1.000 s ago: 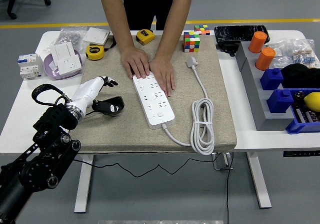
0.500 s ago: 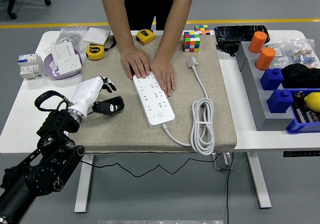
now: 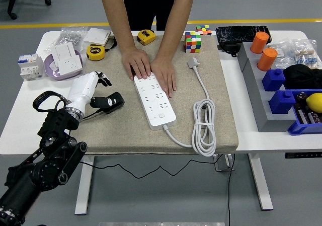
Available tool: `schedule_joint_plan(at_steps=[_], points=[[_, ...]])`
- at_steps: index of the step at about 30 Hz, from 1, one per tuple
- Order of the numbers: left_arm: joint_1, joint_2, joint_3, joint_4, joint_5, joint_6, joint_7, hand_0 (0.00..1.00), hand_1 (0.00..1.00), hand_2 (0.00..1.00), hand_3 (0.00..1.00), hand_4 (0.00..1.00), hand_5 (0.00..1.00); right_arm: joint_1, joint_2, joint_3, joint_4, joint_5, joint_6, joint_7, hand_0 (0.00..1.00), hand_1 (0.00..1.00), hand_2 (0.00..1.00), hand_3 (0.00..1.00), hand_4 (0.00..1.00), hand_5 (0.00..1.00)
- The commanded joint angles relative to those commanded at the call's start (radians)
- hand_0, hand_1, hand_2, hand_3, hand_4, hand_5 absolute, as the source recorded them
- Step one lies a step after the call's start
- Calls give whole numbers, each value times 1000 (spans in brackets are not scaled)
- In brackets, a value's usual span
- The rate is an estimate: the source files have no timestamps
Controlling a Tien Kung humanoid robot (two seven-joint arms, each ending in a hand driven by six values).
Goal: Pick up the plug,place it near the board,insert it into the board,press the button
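- Since the earlier frames, the left hand (image 3: 95,85), white-shelled with black fingers, has drifted toward the desk's far-left side, and the small black plug (image 3: 107,102) has shifted with it; it now lies at the thumb's tip, near the left edge of the beige felt mat (image 3: 201,135).
- Whether the fingers grip the plug cannot be told: they point past it and look loosely curled, closed on nothing visible.
- No right hand shows.
- The long white power strip (image 3: 154,99) sits mid-mat, pinned at its far end by a person's two hands (image 3: 151,67); its button is near the close end.
- Judged by looks, the plug is light, rigid, smooth plastic and liable to skid on felt; its thin black cord (image 3: 88,118) will tug little.
- Best taken across the flat sides of the body, prongs left free.
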State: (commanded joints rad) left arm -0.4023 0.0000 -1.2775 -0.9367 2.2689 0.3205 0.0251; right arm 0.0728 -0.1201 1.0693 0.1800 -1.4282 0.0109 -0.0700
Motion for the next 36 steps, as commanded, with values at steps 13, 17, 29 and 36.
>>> schedule_joint_plan(at_steps=[13,17,29,36], points=[[-8,0,-22,17,0,-26,15,596,633,486,448,998,184,2,0,1,0,2,-1,1,811,720,693,606,886,574],[-8,0,-30,-3,0,-2,7,593,632,480,446,998,190,2,0,4,0,1,0,1,812,720,694,606,886,574],[15,6,-20,-156,0,35,-15,582,620,470,442,998,242,0,1,10,0,-4,0,-1,812,720,693,606,886,574],[45,52,78,-303,-71,18,-21,604,657,618,580,998,293,-3,-1,9,0,-4,0,0,812,720,693,606,886,574]])
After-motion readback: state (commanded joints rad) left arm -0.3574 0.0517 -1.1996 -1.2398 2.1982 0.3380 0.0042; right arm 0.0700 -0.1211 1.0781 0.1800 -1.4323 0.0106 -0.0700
